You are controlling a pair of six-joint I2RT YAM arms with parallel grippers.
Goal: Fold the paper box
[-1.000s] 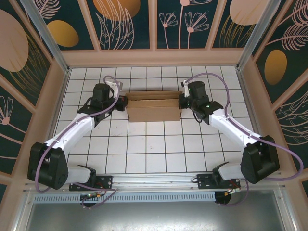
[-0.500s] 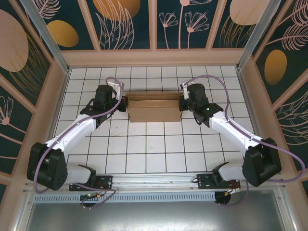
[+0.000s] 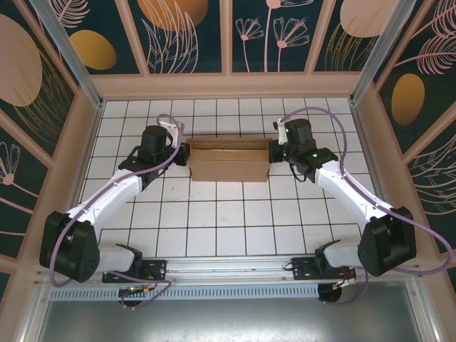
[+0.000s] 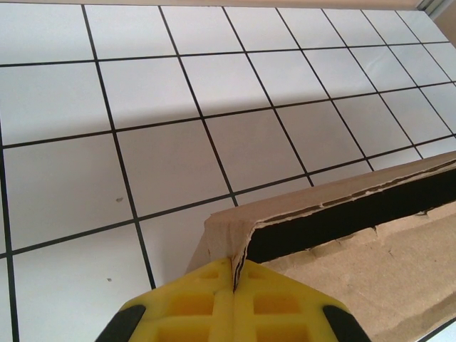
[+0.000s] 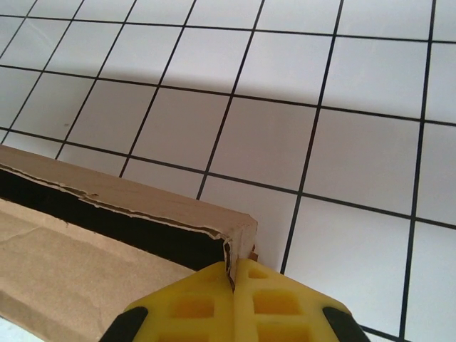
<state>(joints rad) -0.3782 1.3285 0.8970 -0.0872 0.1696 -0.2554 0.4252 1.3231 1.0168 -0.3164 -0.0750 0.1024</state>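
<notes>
- The brown corrugated cardboard box (image 3: 228, 162) lies on the white tiled table (image 3: 228, 221), toward its far side.
- The left gripper (image 3: 184, 152) is at the box's left end and the right gripper (image 3: 271, 151) at its right end (each pinching a corner).

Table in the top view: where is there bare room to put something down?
Free: the wide stretch of table between the paper box and the arm bases, and the tile rows behind the box up to the far wall. Crowded: both box ends, where the left hand and right hand pinch its corners.
</notes>
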